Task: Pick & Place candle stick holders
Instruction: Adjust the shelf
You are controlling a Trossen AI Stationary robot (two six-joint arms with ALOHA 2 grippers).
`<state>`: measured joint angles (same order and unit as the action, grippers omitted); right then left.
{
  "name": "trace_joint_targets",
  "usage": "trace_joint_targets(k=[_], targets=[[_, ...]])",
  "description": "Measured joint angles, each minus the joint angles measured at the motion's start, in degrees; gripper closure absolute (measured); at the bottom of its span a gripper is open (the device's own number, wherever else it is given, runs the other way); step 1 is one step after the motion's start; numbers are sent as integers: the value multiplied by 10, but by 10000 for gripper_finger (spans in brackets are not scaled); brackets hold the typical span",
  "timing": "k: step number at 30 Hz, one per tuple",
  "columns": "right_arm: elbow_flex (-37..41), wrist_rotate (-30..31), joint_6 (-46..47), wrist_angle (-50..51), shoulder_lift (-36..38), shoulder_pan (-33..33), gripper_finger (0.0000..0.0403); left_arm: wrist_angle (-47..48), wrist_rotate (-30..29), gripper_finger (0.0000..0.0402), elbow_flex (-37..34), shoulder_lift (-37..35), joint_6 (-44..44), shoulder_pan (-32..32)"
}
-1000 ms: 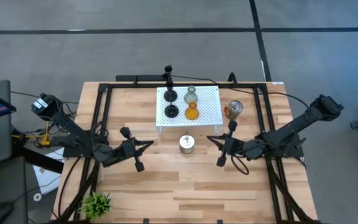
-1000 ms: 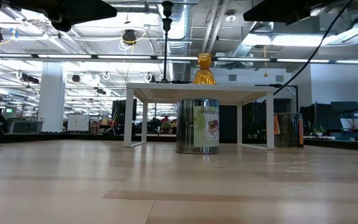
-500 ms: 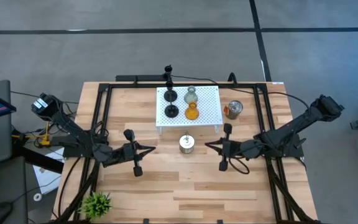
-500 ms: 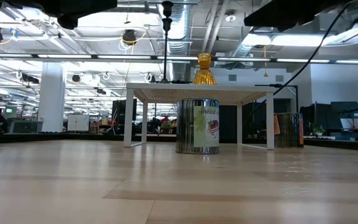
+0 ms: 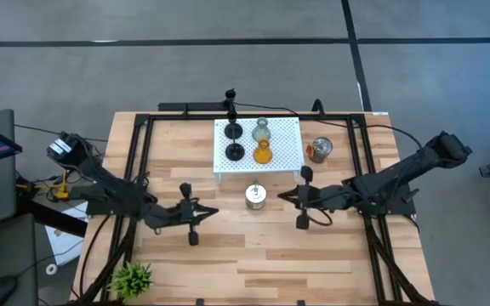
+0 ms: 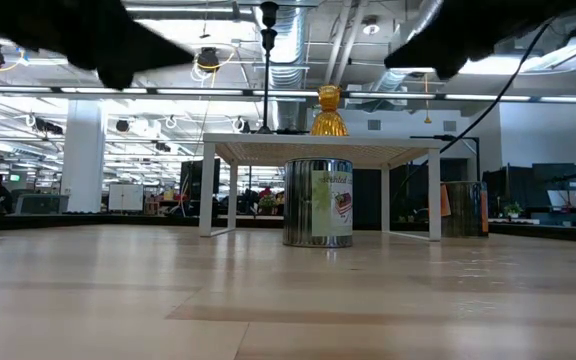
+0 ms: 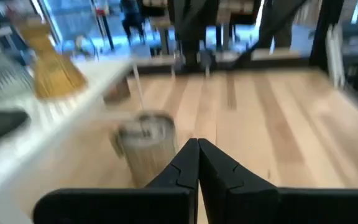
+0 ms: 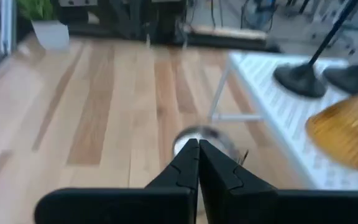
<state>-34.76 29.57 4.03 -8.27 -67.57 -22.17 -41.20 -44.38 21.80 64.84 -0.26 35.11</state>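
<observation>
Two black candle stick holders point(image 5: 234, 130) point(image 5: 236, 152), a pale-green glass one point(image 5: 261, 130) and an amber-orange glass one point(image 5: 263, 154) stand on their bases on a white perforated stand point(image 5: 287, 136). My left gripper point(image 5: 213, 211) is shut and empty above the table, left of a tin can point(image 5: 255, 196) and a little nearer. My right gripper point(image 5: 281, 196) is shut and empty just right of the can. The left wrist view shows the shut fingertips point(image 7: 197, 152), the can point(image 7: 145, 140) and the amber holder point(image 7: 51, 68). The right wrist view shows its own shut fingertips point(image 8: 197, 152).
The tin can stands on the table in front of the stand, between both grippers. A second can point(image 5: 320, 150) stands right of the stand. A small green plant point(image 5: 131, 278) sits at the near left corner. Bare wood lies toward the near edge point(image 5: 253, 263).
My left gripper has gone toward the table's right and near edges, closing on the can. My right gripper has gone a little toward the table's left, toward the can. Both stay shut. The holders and cans have not moved.
</observation>
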Motion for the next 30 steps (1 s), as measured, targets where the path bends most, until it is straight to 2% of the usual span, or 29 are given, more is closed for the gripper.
trace_joint_targets(k=[3, 9, 14, 21, 27, 30], targets=[[0, -13, 5, -4, -26, 2, 403, -1, 21, 397, 0, 51, -36, -22], [0, -14, 6, -16, -103, 2, 403, -16, 24, 397, 0, 134, -106, -67], [0, -12, 0, -56, -156, 9, 403, -66, 82, 397, 0, 179, -110, -106], [-19, -4, -44, -78, -199, 28, 403, -108, 131, 396, 0, 201, -110, -143], [-23, 84, -46, -76, -204, 36, 403, -116, 132, 396, 0, 200, -112, -154], [-23, 91, -55, -78, -189, 40, 403, -116, 132, 396, 0, 200, -112, -154]])
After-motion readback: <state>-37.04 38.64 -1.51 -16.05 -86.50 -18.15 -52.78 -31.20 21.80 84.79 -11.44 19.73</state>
